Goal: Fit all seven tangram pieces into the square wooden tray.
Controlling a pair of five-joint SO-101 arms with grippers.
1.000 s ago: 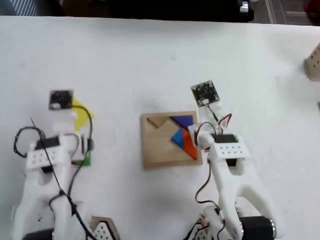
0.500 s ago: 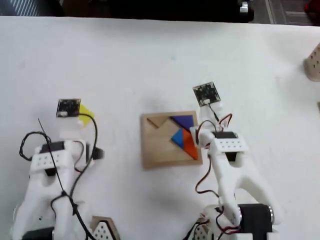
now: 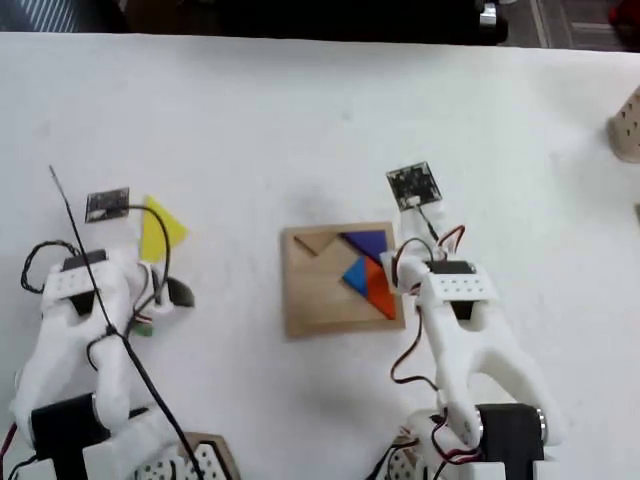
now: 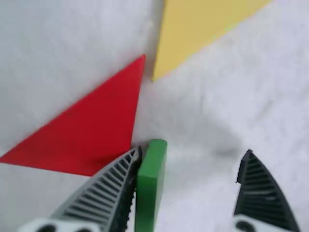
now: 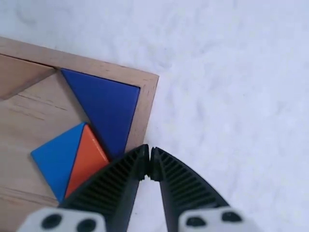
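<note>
The left gripper [image 4: 193, 154] is wide open and holds nothing. A green piece [image 4: 150, 183] stands on its edge against one finger. A red triangle [image 4: 82, 130] lies just beside it, and a yellow triangle [image 3: 160, 228] lies a little farther, well left of the tray [image 3: 315, 300]. The right gripper [image 5: 148, 160] is closed and empty, with its tips over the tray's right rim. In the tray's far right part lie a dark blue triangle [image 5: 106, 108], a light blue piece [image 5: 60, 157] and an orange triangle [image 5: 87, 162].
</note>
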